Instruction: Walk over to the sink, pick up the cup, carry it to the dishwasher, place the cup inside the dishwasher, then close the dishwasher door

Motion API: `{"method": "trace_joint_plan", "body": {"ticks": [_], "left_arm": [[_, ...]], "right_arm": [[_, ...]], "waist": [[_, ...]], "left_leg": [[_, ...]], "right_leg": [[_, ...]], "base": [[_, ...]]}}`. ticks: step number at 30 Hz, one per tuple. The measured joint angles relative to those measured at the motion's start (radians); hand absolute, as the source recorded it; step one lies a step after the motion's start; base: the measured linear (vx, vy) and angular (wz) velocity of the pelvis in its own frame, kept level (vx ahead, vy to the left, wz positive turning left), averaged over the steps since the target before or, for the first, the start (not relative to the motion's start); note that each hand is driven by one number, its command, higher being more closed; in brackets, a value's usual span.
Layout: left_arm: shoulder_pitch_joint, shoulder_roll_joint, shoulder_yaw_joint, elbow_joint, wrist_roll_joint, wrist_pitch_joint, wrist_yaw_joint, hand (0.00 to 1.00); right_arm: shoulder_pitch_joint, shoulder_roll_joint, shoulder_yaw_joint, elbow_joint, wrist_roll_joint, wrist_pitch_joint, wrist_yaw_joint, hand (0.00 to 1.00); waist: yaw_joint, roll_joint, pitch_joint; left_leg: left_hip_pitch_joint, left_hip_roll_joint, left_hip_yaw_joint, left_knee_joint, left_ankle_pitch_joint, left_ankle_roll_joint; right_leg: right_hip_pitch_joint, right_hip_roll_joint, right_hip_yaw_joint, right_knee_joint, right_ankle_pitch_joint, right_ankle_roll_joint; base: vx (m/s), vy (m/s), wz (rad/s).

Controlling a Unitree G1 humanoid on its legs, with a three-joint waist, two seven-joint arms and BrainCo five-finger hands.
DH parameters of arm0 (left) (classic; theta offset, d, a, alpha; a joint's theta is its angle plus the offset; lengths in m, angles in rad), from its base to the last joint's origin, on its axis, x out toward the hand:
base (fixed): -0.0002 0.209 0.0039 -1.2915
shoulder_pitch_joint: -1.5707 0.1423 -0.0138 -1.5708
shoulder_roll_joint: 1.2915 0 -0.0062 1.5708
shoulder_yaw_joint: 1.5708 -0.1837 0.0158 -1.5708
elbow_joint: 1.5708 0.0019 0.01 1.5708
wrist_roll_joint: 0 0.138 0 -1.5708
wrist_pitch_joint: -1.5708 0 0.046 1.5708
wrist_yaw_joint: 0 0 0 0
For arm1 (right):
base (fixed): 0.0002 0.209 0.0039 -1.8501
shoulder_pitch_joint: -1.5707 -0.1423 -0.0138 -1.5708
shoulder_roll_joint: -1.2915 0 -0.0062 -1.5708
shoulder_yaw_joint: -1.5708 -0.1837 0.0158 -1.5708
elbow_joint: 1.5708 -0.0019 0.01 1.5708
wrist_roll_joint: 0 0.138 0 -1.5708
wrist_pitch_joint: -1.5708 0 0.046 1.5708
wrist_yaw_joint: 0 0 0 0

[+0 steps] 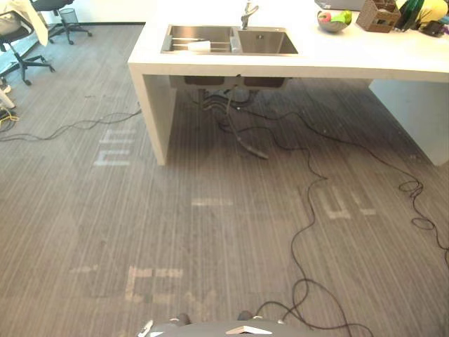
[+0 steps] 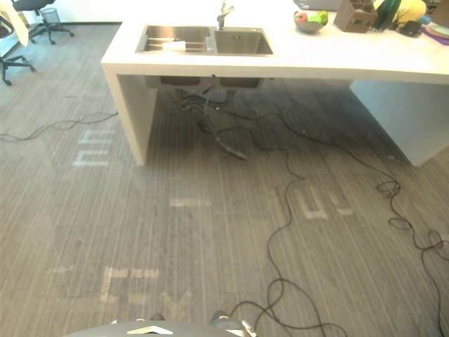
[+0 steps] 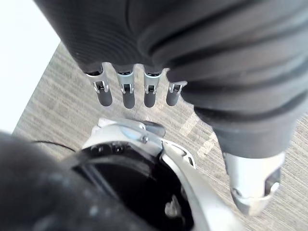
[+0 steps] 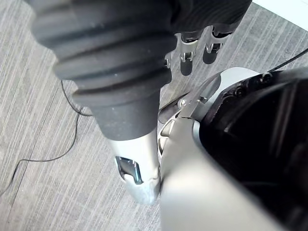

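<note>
Left eye view: the sink (image 1: 270, 42) lies far ahead, with a pale object (image 1: 198, 45), probably the cup, in its left basin. The left hand (image 3: 128, 94) and right hand (image 4: 186, 61) hang relaxed and empty. Walk straight and stop squarely at the counter (image 1: 337, 60).

This looks like an office with a kitchen mock-up set in it, more test space than home. The floor is grey ribbed office carpet (image 1: 210, 232), not kitchen tile, and pale tape marks (image 1: 112, 151) are stuck on it. A long white surface (image 1: 351, 60) stands on it like an island, with a steel double sink (image 1: 266, 42) and a tap (image 1: 248, 12). A bowl of fruit (image 1: 332, 21) and a wooden holder (image 1: 379, 15) sit further along. Black cables (image 1: 247, 145) trail loose under the surface. Off in the corner stand black swivel chairs (image 1: 21, 42) on castors and a wire mesh bin (image 1: 69, 15).
</note>
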Motion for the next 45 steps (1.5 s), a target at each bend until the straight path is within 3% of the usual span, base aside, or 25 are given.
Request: {"method": "trace_joint_plan", "body": {"ticks": [4,6,10,14,16,18,21,22,24,25,26,27,28,29,30,32,33,35,36,38,39,41,42,43,45], "left_arm": [[-0.007,-0.008,0.028,0.003,0.076,0.012,-0.013,0.0],[-0.009,-0.007,0.028,0.004,0.074,0.036,-0.049,0.0],[-0.043,0.012,-0.018,0.022,0.075,0.059,-0.091,0.0],[-0.063,0.028,-0.057,0.024,0.082,0.057,-0.096,0.0],[-0.075,0.032,-0.092,0.027,0.134,0.003,-0.078,0.0],[-0.092,0.033,-0.113,0.025,0.176,-0.067,-0.081,0.0],[-0.125,0.035,-0.125,-0.073,0.174,-0.122,-0.075,0.0],[-0.143,0.02,-0.125,-0.143,0.168,-0.137,-0.065,0.0],[-0.155,-0.015,-0.132,-0.214,0.146,-0.162,-0.064,0.0],[-0.154,-0.034,-0.149,-0.238,0.141,-0.17,-0.065,0.0],[-0.149,-0.067,-0.192,-0.252,0.136,-0.166,-0.069,0.0],[-0.145,-0.078,-0.211,-0.261,0.135,-0.165,-0.072,0.0],[-0.143,-0.096,-0.241,-0.274,0.135,-0.164,-0.079,0.0],[-0.142,-0.108,-0.252,-0.274,0.135,-0.159,-0.083,0.0],[-0.145,-0.11,-0.252,-0.275,0.137,-0.156,-0.082,0.0],[-0.122,-0.109,-0.244,-0.27,0.144,-0.134,-0.058,0.0],[-0.124,-0.108,-0.235,-0.268,0.143,-0.129,-0.051,0.0],[-0.125,-0.112,-0.212,-0.273,0.123,-0.125,-0.043,0.0],[-0.113,-0.122,-0.199,-0.28,0.107,-0.137,-0.049,0.0],[-0.107,-0.129,-0.199,-0.308,0.092,-0.154,-0.053,0.0],[-0.09,-0.128,-0.199,-0.39,0.067,-0.167,-0.048,0.0],[-0.072,-0.128,-0.199,-0.483,0.041,-0.174,-0.029,0.0],[-0.055,-0.128,-0.201,-0.572,0.025,-0.192,-0.022,0.0],[-0.044,-0.127,-0.204,-0.629,0.022,-0.214,-0.021,0.0],[-0.032,-0.128,-0.219,-0.731,0.021,-0.257,-0.011,0.0]], "right_arm": [[0.003,0.005,-0.02,0.002,-0.005,-0.001,-0.002,0.0],[0.002,0.006,-0.02,0.002,-0.006,-0.022,-0.022,0.0],[0.006,0.018,-0.012,-0.002,0.009,-0.097,-0.043,0.0],[0.0,0.015,0.015,-0.022,0.044,-0.127,-0.034,0.0],[0.001,0.019,0.042,-0.032,0.096,-0.149,-0.02,0.0],[0.003,0.026,0.072,-0.039,0.159,-0.183,-0.012,0.0],[0.014,0.041,0.077,-0.04,0.199,-0.224,-0.003,0.0],[0.012,0.042,0.077,-0.04,0.199,-0.229,-0.004,0.0],[0.013,0.049,0.077,-0.041,0.208,-0.237,-0.007,0.0],[0.013,0.062,0.077,-0.04,0.211,-0.238,-0.01,0.0],[0.014,0.058,0.073,-0.058,0.236,-0.245,-0.021,0.0],[0.016,0.055,0.071,-0.069,0.242,-0.246,-0.027,0.0],[0.017,0.045,0.067,-0.078,0.248,-0.245,-0.032,0.0],[0.026,0.038,0.062,-0.076,0.248,-0.237,-0.032,0.0],[0.033,0.038,0.056,-0.075,0.248,-0.233,-0.031,0.0],[0.085,0.03,0.043,-0.075,0.245,-0.214,-0.031,0.0],[0.09,0.028,0.033,-0.072,0.238,-0.211,-0.031,0.0],[0.112,0.02,0.027,-0.057,0.203,-0.203,-0.028,0.0],[0.125,0.004,0.033,-0.054,0.184,-0.209,-0.024,0.0],[0.118,-0.017,0.04,-0.051,0.152,-0.218,-0.021,0.0],[0.096,-0.037,0.041,-0.037,0.147,-0.218,-0.022,0.0],[0.054,-0.053,0.041,-0.037,0.153,-0.218,-0.024,0.0],[0.009,-0.063,0.037,-0.04,0.164,-0.226,-0.019,0.0],[-0.015,-0.073,0.054,-0.044,0.172,-0.228,-0.007,0.0],[-0.024,-0.084,0.069,-0.068,0.193,-0.234,0.014,0.0]], "waist": [[-0.019,0.006,-0.003],[-0.026,0.01,-0.003],[-0.032,0.0,0.002],[-0.035,-0.008,0.03],[-0.05,0.001,0.04],[-0.057,0.001,0.049],[-0.059,-0.004,0.069],[-0.059,-0.003,0.08],[-0.061,-0.023,0.085],[-0.06,-0.04,0.097],[-0.066,-0.009,0.098],[-0.073,-0.003,0.101],[-0.082,0.031,0.098],[-0.083,0.048,0.088],[-0.083,0.054,0.084],[-0.084,0.09,0.048],[-0.082,0.089,0.046],[-0.095,0.11,0.041],[-0.093,0.125,0.033],[-0.089,0.139,0.035],[-0.08,0.134,0.041],[-0.06,0.126,0.046],[-0.037,0.12,0.049],[-0.032,0.115,0.048],[-0.026,0.114,0.047]], "left_leg": [[0.0,-0.001,0.006,-0.001,0.0,0.006],[-0.001,-0.001,0.006,-0.001,-0.002,0.009],[0.009,-0.042,-0.012,-0.001,-0.014,0.046],[0.08,-0.066,-0.023,0.005,-0.024,0.062],[0.107,-0.035,-0.036,0.005,-0.036,0.059],[0.121,-0.003,-0.052,0.006,-0.048,0.05],[0.12,0.025,-0.079,0.012,-0.08,0.02],[0.12,0.033,-0.102,0.008,-0.086,0.01],[0.128,0.035,-0.123,-0.002,-0.093,-0.009],[0.153,0.038,-0.12,0.0,-0.094,-0.043],[0.158,0.072,-0.111,0.008,-0.093,-0.055],[0.155,0.087,-0.11,0.017,-0.1,-0.059],[0.156,0.118,-0.108,0.039,-0.129,-0.074],[0.152,0.143,-0.11,0.074,-0.168,-0.084],[0.148,0.154,-0.115,0.098,-0.193,-0.082],[0.125,0.2,-0.122,0.224,-0.239,-0.035],[0.092,0.21,-0.115,0.301,-0.22,-0.049],[-0.02,0.263,-0.128,0.596,-0.112,-0.1],[-0.089,0.318,-0.136,0.787,-0.019,-0.127],[-0.166,0.341,-0.144,0.968,-0.063,-0.11],[-0.254,0.314,-0.145,1.075,-0.161,-0.079],[-0.315,0.26,-0.127,0.995,-0.207,-0.077],[-0.337,0.22,-0.074,0.785,-0.211,-0.062],[-0.352,0.185,-0.062,0.612,-0.189,-0.045],[-0.356,0.127,-0.079,0.296,-0.087,-0.052]], "right_leg": [[-0.004,-0.002,0.0,0.01,-0.005,0.0],[-0.038,-0.019,0.001,0.089,-0.049,0.002],[-0.18,-0.147,0.004,0.474,-0.202,0.015],[-0.305,-0.262,0.006,0.827,-0.182,-0.019],[-0.342,-0.223,0.028,0.835,-0.265,0.001],[-0.362,-0.174,0.031,0.722,-0.267,-0.005],[-0.382,-0.154,0.066,0.484,-0.156,0.003],[-0.382,-0.157,0.094,0.374,-0.088,0.012],[-0.359,-0.166,0.146,0.259,-0.065,0.029],[-0.346,-0.171,0.154,0.26,-0.017,0.048],[-0.366,-0.153,0.145,0.315,-0.014,0.048],[-0.377,-0.147,0.139,0.344,-0.017,0.042],[-0.393,-0.125,0.136,0.399,-0.04,0.006],[-0.422,-0.107,0.139,0.477,-0.081,-0.032],[-0.436,-0.102,0.139,0.519,-0.11,-0.041],[-0.445,-0.072,0.135,0.595,-0.2,-0.064],[-0.435,-0.071,0.134,0.595,-0.207,-0.068],[-0.335,-0.059,0.107,0.522,-0.211,-0.065],[-0.249,-0.032,0.107,0.454,-0.223,-0.092],[-0.177,-0.014,0.106,0.404,-0.228,-0.092],[-0.095,-0.006,0.106,0.347,-0.23,-0.09],[-0.039,-0.011,0.11,0.31,-0.226,-0.08],[-0.013,-0.022,0.138,0.3,-0.229,-0.059],[-0.008,-0.034,0.151,0.297,-0.238,-0.045],[0.0,-0.053,0.169,0.289,-0.253,-0.018]], "base": [[0.02,0.008,-0.05],[0.05,0.044,0.03],[0.06,0.068,0.16],[0.09,0.042,0.0],[0.1,-0.06,0.11],[0.08,-0.117,0.23],[0.11,-0.176,0.45],[0.22,-0.265,0.73],[0.25,-0.318,0.58],[0.36,-0.394,0.21],[0.32,-0.311,0.09],[0.36,-0.329,-0.05],[0.28,-0.24,-0.14],[0.26,-0.235,-0.19],[0.25,-0.221,-0.16],[0.35,-0.199,-0.11],[0.42,-0.226,-0.05],[0.41,-0.185,0.1],[0.42,-0.085,0.13],[0.37,-0.049,0.04],[0.35,-0.023,-0.06],[0.34,0.031,-0.37],[0.29,0.097,-0.65],[0.35,0.165,-0.66],[0.26,0.182,-0.27]]}}
